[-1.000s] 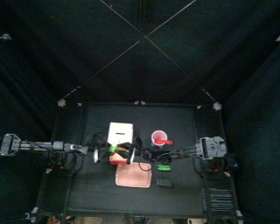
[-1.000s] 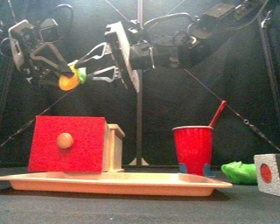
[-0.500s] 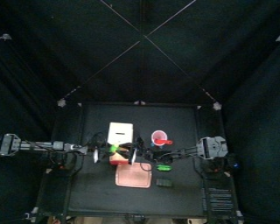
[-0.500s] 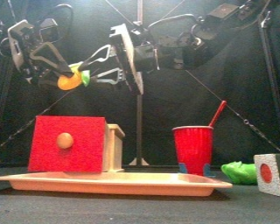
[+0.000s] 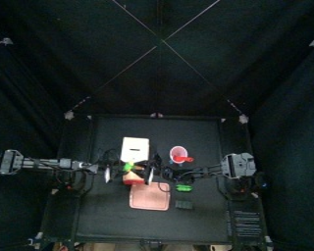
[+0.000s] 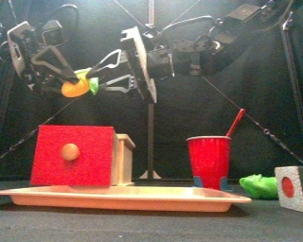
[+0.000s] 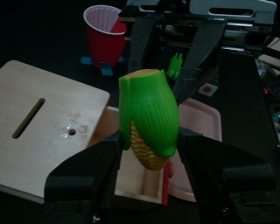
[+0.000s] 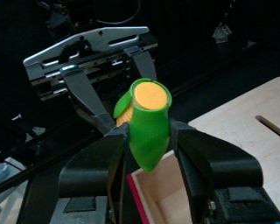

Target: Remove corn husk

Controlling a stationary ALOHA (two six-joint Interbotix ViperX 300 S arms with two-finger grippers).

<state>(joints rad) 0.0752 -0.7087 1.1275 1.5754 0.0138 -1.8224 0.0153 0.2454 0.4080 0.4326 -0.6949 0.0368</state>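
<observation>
1. A flat pink plastic tray lies on the black table in front of a red-fronted wooden box.
2. A red plastic cup with a spoon stands beside the box.
3. The left gripper is clamped on the green-husked yellow corn cob, held in the air above the box's open drawer.
4. The right gripper has its jaws closed on the cob's green husk.

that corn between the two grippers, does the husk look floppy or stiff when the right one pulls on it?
The corn husk looks smooth, glossy and shape-holding, so probably stiff moulded plastic rather than limp leaf. That sheen suggests it could slip from the right gripper's hold. The left gripper holds the cob's lower end aloft, so it's likely light.
</observation>
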